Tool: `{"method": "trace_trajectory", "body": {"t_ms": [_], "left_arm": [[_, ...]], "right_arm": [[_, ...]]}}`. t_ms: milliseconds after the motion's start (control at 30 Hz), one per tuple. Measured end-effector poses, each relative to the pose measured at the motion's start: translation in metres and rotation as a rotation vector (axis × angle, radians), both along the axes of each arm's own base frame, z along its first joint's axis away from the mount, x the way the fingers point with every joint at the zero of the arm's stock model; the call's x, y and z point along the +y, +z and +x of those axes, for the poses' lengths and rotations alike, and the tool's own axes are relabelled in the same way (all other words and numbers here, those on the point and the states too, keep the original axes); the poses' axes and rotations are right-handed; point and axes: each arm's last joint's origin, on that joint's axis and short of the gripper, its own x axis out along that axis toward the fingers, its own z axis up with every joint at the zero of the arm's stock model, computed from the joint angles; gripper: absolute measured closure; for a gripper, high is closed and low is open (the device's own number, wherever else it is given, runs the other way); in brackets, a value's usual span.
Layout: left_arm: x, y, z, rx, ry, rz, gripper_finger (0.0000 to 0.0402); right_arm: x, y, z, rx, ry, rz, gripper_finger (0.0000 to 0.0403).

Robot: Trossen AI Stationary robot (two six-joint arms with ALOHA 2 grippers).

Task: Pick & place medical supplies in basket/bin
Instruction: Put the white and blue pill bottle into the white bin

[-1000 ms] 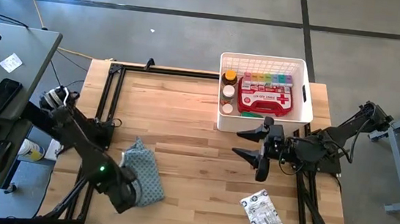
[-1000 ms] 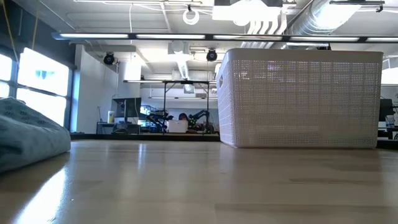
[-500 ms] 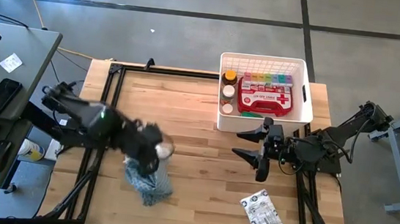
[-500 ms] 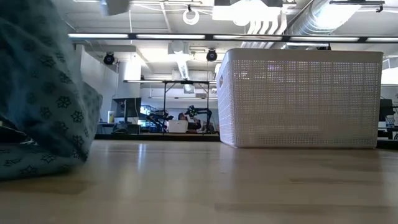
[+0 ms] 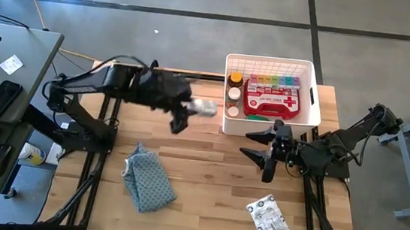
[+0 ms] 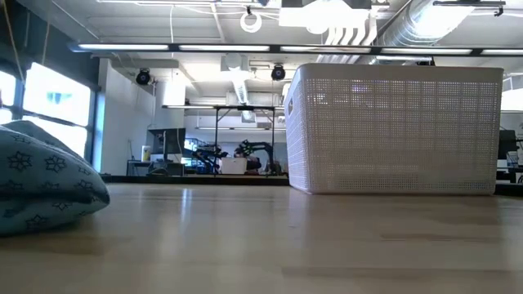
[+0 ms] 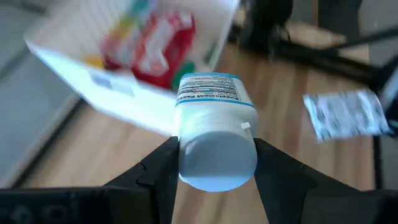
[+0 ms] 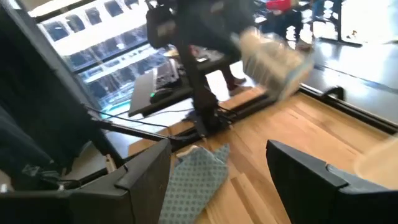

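Note:
My left gripper [image 5: 188, 111] is up over the table's far middle, just left of the white lattice bin [image 5: 271, 59], shut on a white pill bottle [image 5: 205, 107] with a printed label. In the bin lie the red first-aid case [image 5: 270, 101], the rainbow pill organizer [image 5: 274, 82], an amber bottle [image 5: 234, 78], a white bottle [image 5: 233, 95] and a green tube [image 5: 259, 118]. A silver-white packet [image 5: 270, 223] lies flat near the near right corner. My right gripper [image 5: 265, 151] is open and waits below the bin, touching nothing. My left gripper pinches the white pill bottle [image 7: 216, 146] between its two fingers [image 7: 163, 168], one on each side of the round end [image 7: 217, 163] that faces the wrist. The labelled part [image 7: 208, 90] sticks out beyond the fingertips toward the bin. The bottle lies roughly level, lifted clear of the table.
The blue-grey patterned cloth [image 5: 149, 185] lies crumpled on the near left of the table, also showing as the cloth [image 6: 45, 184] in the low view. The bin [image 6: 392, 131] stands at the far right edge. Bare wood lies between the cloth and the right gripper. A desk [image 5: 2, 110] stands left of the table.
My left gripper rose from the cloth at the near left and swung toward the far right, to beside the bin, carrying the white bottle. The cloth was dragged up with it midway, then dropped and now lies crumpled, spread a little more to the right.

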Motion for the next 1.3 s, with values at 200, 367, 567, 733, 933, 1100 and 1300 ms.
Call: {"method": "trace_trajectory", "body": {"t_ms": [200,367,567,733,933,1100,1300], "left_arm": [[0.041,0.003,0.022,-0.089,-0.033,0.100,0.0191],[0.068,-0.009,0.040,-0.088,-0.109,0.093,0.0191],[0.090,-0.026,0.058,-0.058,-0.162,0.080,0.0191],[0.115,-0.027,0.061,-0.145,-0.053,-0.074,0.0190],[0.140,-0.021,0.054,-0.253,0.024,-0.221,0.0190],[0.151,-0.021,0.049,-0.262,0.027,-0.273,0.0190],[0.151,-0.023,0.047,-0.245,0.029,-0.304,0.0190]], "right_arm": [[-0.010,0.000,-0.014,0.028,-0.086,0.049,0.0149],[-0.022,0.012,-0.026,-0.023,-0.205,-0.027,0.0149],[-0.045,0.026,-0.019,-0.002,-0.383,-0.320,0.0148],[-0.068,0.027,0.002,0.116,-0.481,-0.568,0.0148],[-0.099,0.030,0.042,0.290,-0.446,-0.755,0.0148],[-0.129,0.036,0.076,0.423,-0.342,-0.774,0.0148],[-0.151,0.044,0.101,0.534,-0.203,-0.750,0.0148]]}}
